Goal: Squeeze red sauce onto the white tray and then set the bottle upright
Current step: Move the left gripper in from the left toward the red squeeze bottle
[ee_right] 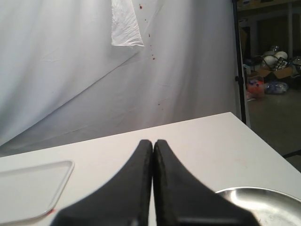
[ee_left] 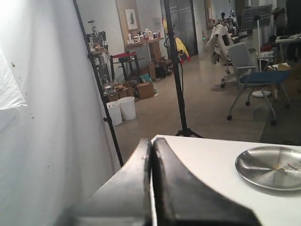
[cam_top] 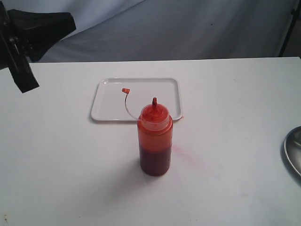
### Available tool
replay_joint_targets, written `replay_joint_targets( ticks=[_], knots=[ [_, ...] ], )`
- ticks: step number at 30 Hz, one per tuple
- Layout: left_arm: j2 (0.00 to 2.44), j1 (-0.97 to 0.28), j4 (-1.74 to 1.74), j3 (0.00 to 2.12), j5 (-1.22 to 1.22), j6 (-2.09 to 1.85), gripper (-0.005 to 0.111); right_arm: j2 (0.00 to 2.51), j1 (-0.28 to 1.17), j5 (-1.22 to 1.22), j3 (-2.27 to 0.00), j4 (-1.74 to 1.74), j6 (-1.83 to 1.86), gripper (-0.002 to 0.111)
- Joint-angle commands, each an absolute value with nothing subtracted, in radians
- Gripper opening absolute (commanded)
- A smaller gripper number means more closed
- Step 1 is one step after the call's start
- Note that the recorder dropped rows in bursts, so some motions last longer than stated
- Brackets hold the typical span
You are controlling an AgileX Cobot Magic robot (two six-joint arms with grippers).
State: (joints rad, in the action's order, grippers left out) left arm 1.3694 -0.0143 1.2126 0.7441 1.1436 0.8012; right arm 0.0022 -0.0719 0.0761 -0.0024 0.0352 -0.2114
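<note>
1. We are seeing the left gripper [ee_left: 151, 143] and the right gripper [ee_right: 153, 143] both pressed together, empty, well clear of the bottle [cam_top: 154, 136].
2. The bottle is standing upright and uncapped on the table [cam_top: 235, 94], just in front of the tray [cam_top: 108, 110].
3. The sauce [cam_top: 154, 162] is sitting inside the bottle. We are spotting none plainly on the tray, so we are judging that the squeezing is not yet done.

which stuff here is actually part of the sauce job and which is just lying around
Part of the job:
- bottle, standing upright, cap off and dangling on its tether
- red sauce, dark in the bottle's lower part
- white tray, just behind the bottle

Just lying about:
- round metal dish at the right edge
- faint pink smear beside the bottle
</note>
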Motion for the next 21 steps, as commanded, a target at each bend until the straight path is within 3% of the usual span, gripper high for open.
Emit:
replay_joint_targets(
  ticks=[1,14,17,21],
  knots=[
    [1.372,-0.017,1.251,0.748,1.105,0.811,0.001,0.000,-0.078,0.079,0.000,0.041,-0.211,0.000],
    [1.379,-0.017,1.433,0.748,0.898,0.897,0.005,0.000,-0.078,0.079,0.000,0.041,-0.211,0.000],
    [1.402,-0.017,1.472,0.748,0.874,0.909,0.020,0.000,-0.078,0.079,0.000,0.041,-0.211,0.000],
    [1.450,-0.017,1.472,0.748,0.862,0.919,0.055,0.000,-0.078,0.079,0.000,0.041,-0.211,0.000]
  ],
)
